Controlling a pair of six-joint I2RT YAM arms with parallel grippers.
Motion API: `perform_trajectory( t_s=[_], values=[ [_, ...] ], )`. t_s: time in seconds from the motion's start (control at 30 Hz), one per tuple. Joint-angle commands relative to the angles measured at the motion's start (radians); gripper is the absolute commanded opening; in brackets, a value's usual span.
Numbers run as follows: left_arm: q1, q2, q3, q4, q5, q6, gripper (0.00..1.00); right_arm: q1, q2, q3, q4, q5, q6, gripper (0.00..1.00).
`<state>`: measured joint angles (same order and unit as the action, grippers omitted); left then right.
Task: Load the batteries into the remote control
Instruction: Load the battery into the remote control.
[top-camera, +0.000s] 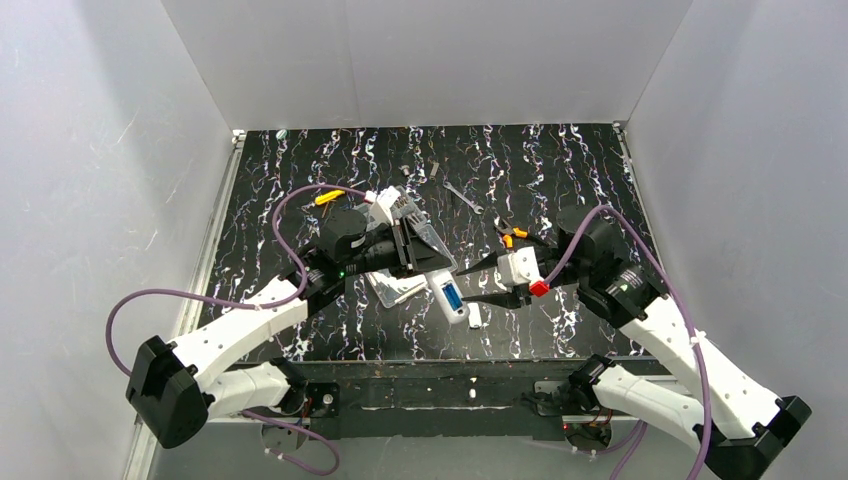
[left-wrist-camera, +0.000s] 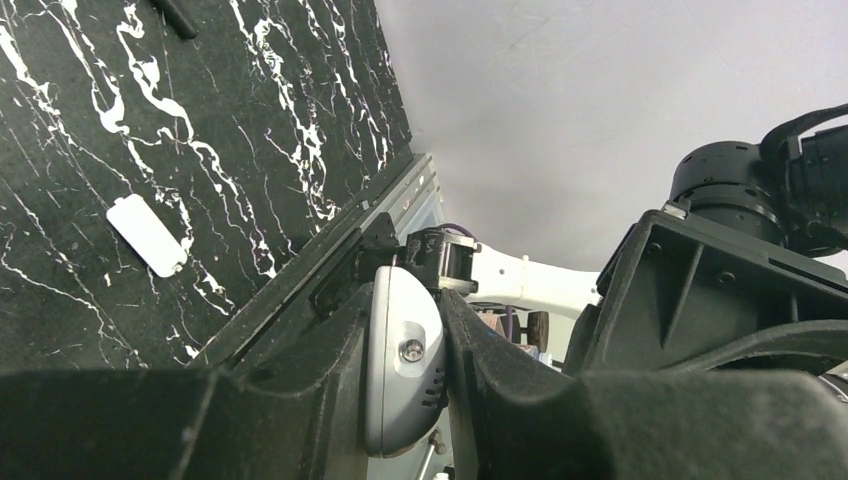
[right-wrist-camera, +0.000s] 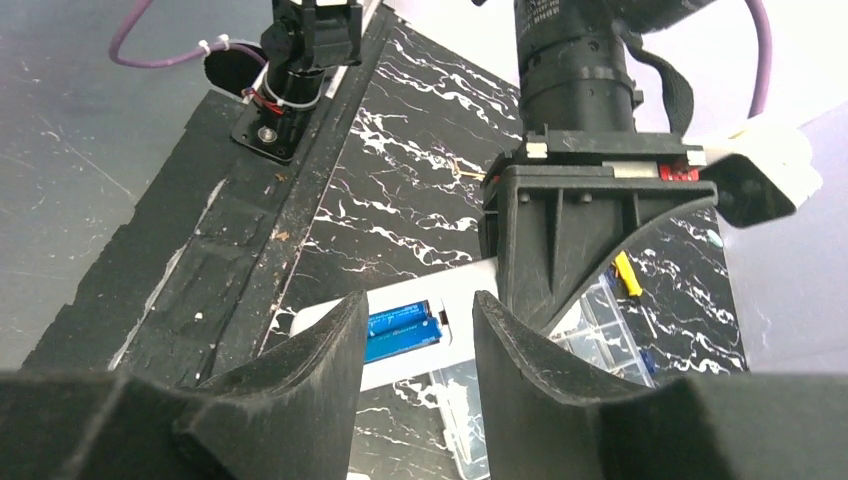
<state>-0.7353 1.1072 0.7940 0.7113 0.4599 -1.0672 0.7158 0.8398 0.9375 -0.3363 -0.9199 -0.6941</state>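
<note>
Hovering fingers apart, right gripper sits 3 o'clock of 2 batteries; left gripper clamps the remote control at 11 o'clock.

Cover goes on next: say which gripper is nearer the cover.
Right. The right gripper hovers over the remote, just beyond the cover; the left gripper, farther back-left, clamps the remote's end.

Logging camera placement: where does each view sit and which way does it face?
Top external: above and behind the robot, looking down at the table; left arm and right arm show.
Left wrist: on the left gripper, looking along jaws shut on the remote control toward the right arm.
Right wrist: on the right gripper, looking between open jaws at the batteries; left gripper shows.
Shared: all see the remote control.
</note>
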Motion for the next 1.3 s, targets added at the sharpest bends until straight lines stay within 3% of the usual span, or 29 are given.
perform_trajectory(
  t_s=[0.0, 0.7, 0.97, 1.27],
  values=[
    [-0.012, -0.002, 0.062, 0.045, 0.051, 0.005, 0.00, -0.005, 0.033, 0.067, -0.045, -0.090, -0.069, 0.50],
    [-0.019, 0.015, 0.069, 0.063, 0.069, 0.009, 0.00, -0.004, 0.125, 0.062, -0.073, -0.097, -0.102, 0.47],
    [-0.019, 0.007, 0.063, 0.068, 0.075, 0.011, 0.00, -0.004, 0.174, 0.113, -0.209, -0.092, -0.167, 0.46],
    [-0.020, 0.005, 0.058, 0.067, 0.066, 0.015, 0.00, -0.004, 0.188, 0.112, -0.230, -0.080, -0.178, 0.42]
  ],
)
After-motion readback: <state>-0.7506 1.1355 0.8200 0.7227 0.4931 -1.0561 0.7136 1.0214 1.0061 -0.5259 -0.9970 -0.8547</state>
